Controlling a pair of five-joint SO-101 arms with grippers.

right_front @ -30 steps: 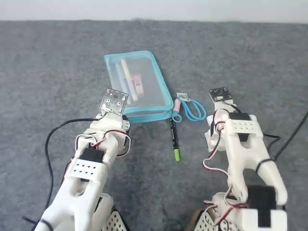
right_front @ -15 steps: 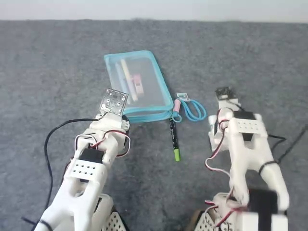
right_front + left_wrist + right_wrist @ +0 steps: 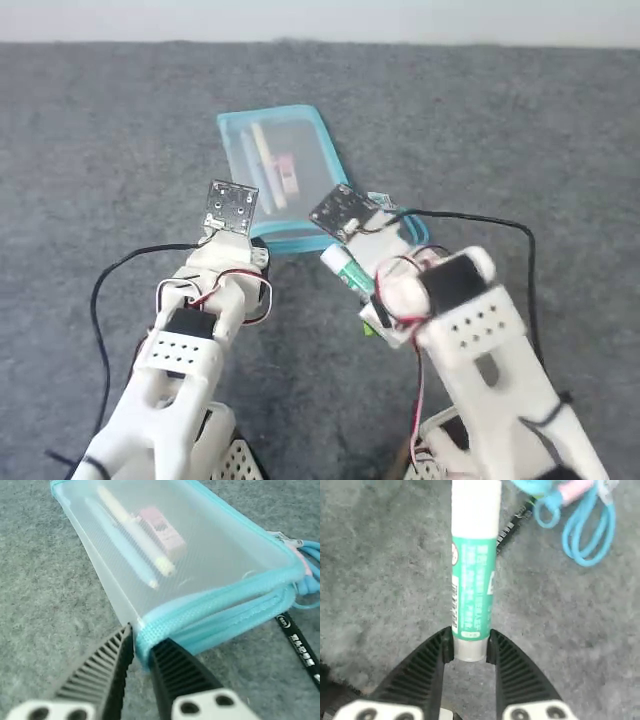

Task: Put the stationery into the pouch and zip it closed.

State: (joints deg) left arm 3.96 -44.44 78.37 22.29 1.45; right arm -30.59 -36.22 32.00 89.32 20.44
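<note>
Gripper (image 3: 470, 641) clamps the base of a green-and-white glue stick (image 3: 472, 575), which extends straight ahead of the jaws. Beyond it, partly hidden, lies a black pen (image 3: 512, 527). Blue cord loops (image 3: 585, 530) lie ahead to one side on grey carpet (image 3: 380, 570).

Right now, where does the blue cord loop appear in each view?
High view: cord loop right of the pouch, beside the right arm.
Left wrist view: cord loop past the pouch's corner.
Right wrist view: cord loop beyond the glue stick.
Shared landmark: black pen beside it.
</note>
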